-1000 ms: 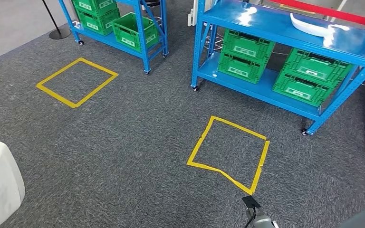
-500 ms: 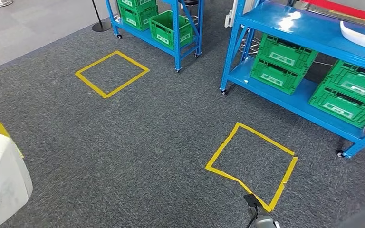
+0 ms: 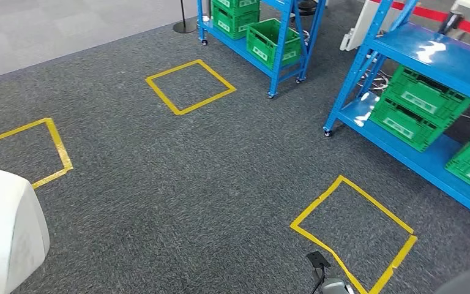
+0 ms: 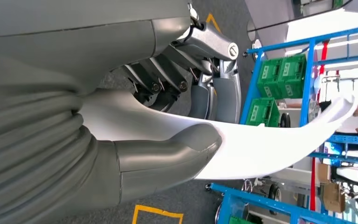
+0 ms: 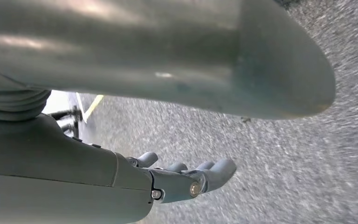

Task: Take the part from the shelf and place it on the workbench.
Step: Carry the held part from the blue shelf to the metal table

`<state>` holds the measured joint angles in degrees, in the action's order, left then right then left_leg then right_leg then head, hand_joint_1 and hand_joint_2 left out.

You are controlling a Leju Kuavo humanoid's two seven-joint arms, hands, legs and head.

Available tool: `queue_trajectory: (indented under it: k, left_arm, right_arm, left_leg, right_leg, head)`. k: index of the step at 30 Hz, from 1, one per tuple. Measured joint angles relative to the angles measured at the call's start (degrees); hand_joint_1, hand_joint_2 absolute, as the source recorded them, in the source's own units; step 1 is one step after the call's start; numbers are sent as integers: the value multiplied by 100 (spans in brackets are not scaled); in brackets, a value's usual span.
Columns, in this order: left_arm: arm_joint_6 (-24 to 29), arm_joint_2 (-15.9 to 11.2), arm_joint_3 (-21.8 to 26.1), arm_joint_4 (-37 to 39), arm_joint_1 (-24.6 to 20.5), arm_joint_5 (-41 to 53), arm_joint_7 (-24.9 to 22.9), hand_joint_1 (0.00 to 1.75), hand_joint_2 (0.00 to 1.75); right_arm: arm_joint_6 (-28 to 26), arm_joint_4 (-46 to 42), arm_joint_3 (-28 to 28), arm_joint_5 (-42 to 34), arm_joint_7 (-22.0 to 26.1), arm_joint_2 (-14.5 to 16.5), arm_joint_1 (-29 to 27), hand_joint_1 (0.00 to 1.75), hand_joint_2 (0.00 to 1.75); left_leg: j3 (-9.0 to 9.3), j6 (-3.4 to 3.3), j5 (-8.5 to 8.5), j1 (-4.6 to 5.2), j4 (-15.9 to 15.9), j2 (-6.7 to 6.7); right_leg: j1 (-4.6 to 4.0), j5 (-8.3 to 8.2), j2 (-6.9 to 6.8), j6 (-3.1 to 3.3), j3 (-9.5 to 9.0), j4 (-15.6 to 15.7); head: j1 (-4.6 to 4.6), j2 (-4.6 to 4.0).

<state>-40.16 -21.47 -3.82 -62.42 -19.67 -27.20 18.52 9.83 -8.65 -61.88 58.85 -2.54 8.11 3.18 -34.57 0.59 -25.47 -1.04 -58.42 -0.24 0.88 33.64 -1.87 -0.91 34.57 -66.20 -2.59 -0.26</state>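
Nearest, the left hand point(image 4: 168, 130) grips the white curved part point(image 4: 261, 149), thumb on one face, darker fingers on the other. Right hand point(image 5: 186, 179) hangs over grey carpet point(image 3: 177, 184), fingers loosely extended, holding nothing. Beyond lie yellow tape squares point(image 3: 354, 233), then blue shelves point(image 3: 447, 61) carrying green crates point(image 3: 419, 107).

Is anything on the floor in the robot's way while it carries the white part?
The left hand holds the white part. Ahead lies grey carpet with flat yellow tape squares, nothing standing on it. The blue shelves with green crates stand off to the right. I cannot spot the workbench, so the rest of the way is unknown.
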Motion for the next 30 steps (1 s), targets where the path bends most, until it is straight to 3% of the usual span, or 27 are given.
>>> queue_trajectory:
  k: [2, 3, 4, 6, 8, 10, 11, 12, 13, 14, 16, 18, 19, 21, 22, 24, 25, 27, 28, 30]
  left_arm:
    - [-14, 14, 10, -94, 54, -4, -57, 175, 175]
    - [-17, 17, 11, -128, 83, -4, -75, 175, 175]
    - [-17, 19, 15, -155, 104, -4, -84, 175, 175]
    - [-16, 21, 31, -205, 117, -4, -92, 175, 175]
    - [-15, 28, 48, -242, 119, -4, -94, 175, 175]
    - [-8, 39, 62, -270, 139, -2, -105, 175, 175]
    - [2, 40, 75, -290, 162, 2, -120, 175, 175]
    - [15, 43, 93, -317, 195, 10, -134, 175, 175]
    - [31, 44, 114, -348, 223, 26, -153, 175, 175]
    - [50, 50, 129, -379, 241, 41, -169, 175, 175]
    - [79, 77, 142, -434, 259, 67, -195, 175, 175]
    - [91, 111, 142, -458, 279, 75, -216, 175, 175]
    - [93, 124, 144, -460, 287, 77, -224, 175, 175]
    - [100, 137, 160, -484, 295, 78, -235, 175, 175]
    - [102, 140, 181, -518, 290, 78, -239, 175, 175]
    - [103, 143, 234, -617, 274, 90, -243, 175, 175]
    - [104, 143, 261, -658, 265, 108, -245, 175, 175]
    - [129, 128, 309, -710, 248, 233, -250, 175, 175]
    - [158, 110, 333, -733, 214, 331, -251, 175, 175]
    - [231, 72, 367, -771, 45, 529, -256, 175, 175]
  right_arm:
    - [-9, -1, 0, -16, -2, 2, -21, 0, 0]
    - [-13, -1, 0, -27, -2, 2, -26, 0, 0]
    - [-15, -1, 0, -35, -2, 2, -27, 0, 0]
    - [-16, -1, 0, -40, -2, 1, -25, 0, 0]
    - [-18, 1, 0, -41, -2, -2, -23, 0, 0]
    - [-22, 1, 0, -41, -10, -4, -17, 0, 0]
    - [-25, 0, 0, -42, -16, -3, -13, 0, 0]
    - [-25, -1, 0, -42, -21, -2, -7, 0, 0]
    - [-25, -1, 0, -44, -22, -1, -6, 0, 0]
    - [-24, -1, 0, -47, -22, 1, -11, 0, 0]
    - [-22, -1, 0, -55, -21, 2, -36, 0, 0]
    - [-23, -1, 0, -62, -21, 2, -53, 0, 0]
    - [-24, -1, -1, -67, -21, 2, -53, 0, 0]
    - [-24, -1, -2, -81, -21, 2, -45, 0, 0]
    - [-24, -1, -3, -89, -26, 2, -41, 0, 0]
    - [-26, -1, -4, -101, -42, 7, -33, 0, 0]
    - [-28, -1, -4, -108, -56, 10, -28, 0, 0]
    - [-37, -1, -8, -129, -84, 20, -12, 0, 0]
    - [-39, -1, -11, -138, -91, 25, -2, 0, 0]
    - [-42, -1, -15, -146, -79, 33, -2, 0, 0]
  left_leg:
    - [-5, -32, -1, 23, -3, -165]
    - [-5, -38, -1, 37, -6, -251]
    - [-5, -41, -1, 50, -12, -341]
    - [-2, -40, -1, 59, -23, -512]
    - [-13, -15, 2, 66, -33, -662]
    - [-34, 44, 20, 63, -15, -797]
    - [-53, 83, 34, 61, 8, -869]
    - [-67, 108, 38, 60, 10, -855]
    - [-94, 130, 5, 70, -33, -742]
    - [-172, 148, -99, 81, -190, -553]
    - [-453, 185, -446, 84, -813, -154]
    - [-732, 229, -678, 58, -1415, -33]
    - [-751, 246, -652, 46, -1478, -16]
    - [-463, 264, -351, 31, -990, 81]
    - [-251, 258, -219, 47, -603, 226]
    - [39, 188, -80, 83, -78, 421]
    - [68, 144, -88, 104, -8, 432]
    - [58, 61, -56, 102, -1, 269]
    - [56, 30, -39, 92, 11, 197]
    - [52, -30, -7, 58, 32, 57]
  right_leg:
    - [-25, 308, 158, 15, 456, -835]
    - [-40, 315, 181, 37, 597, -1035]
    - [-56, 208, 198, 69, 633, -1012]
    - [-84, -247, 316, 147, 354, -302]
    - [-101, -564, 581, 192, 17, 455]
    - [-118, -618, 666, 210, -89, 697]
    - [-119, -632, 589, 232, -100, 721]
    - [-115, -648, 510, 262, -117, 749]
    - [-107, -663, 439, 298, -138, 785]
    - [-99, -677, 357, 331, -158, 820]
    - [-105, -673, 195, 372, -177, 845]
    - [-110, -656, 18, 384, -180, 842]
    - [-110, -645, -69, 382, -182, 838]
    - [-107, -611, -231, 361, -195, 818]
    - [-115, -587, -307, 338, -204, 800]
    - [-139, -539, -440, 281, -220, 761]
    - [-150, -523, -505, 252, -227, 751]
    - [-145, -499, -595, 193, -244, 742]
    - [-130, -459, -505, 156, -236, 694]
    - [-90, -228, -138, 81, -61, 298]
  head:
    - [-6, 0]
    - [-8, 0]
    - [-7, 0]
    - [-7, 0]
    - [-6, 0]
    - [-4, 0]
    - [-5, 0]
    - [-4, 0]
    - [1, 0]
    - [9, 0]
    - [24, 0]
    - [27, 0]
    - [26, 0]
    - [27, 0]
    - [28, 0]
    - [26, 0]
    - [24, 0]
    - [21, 0]
    - [20, 0]
    - [3, 0]
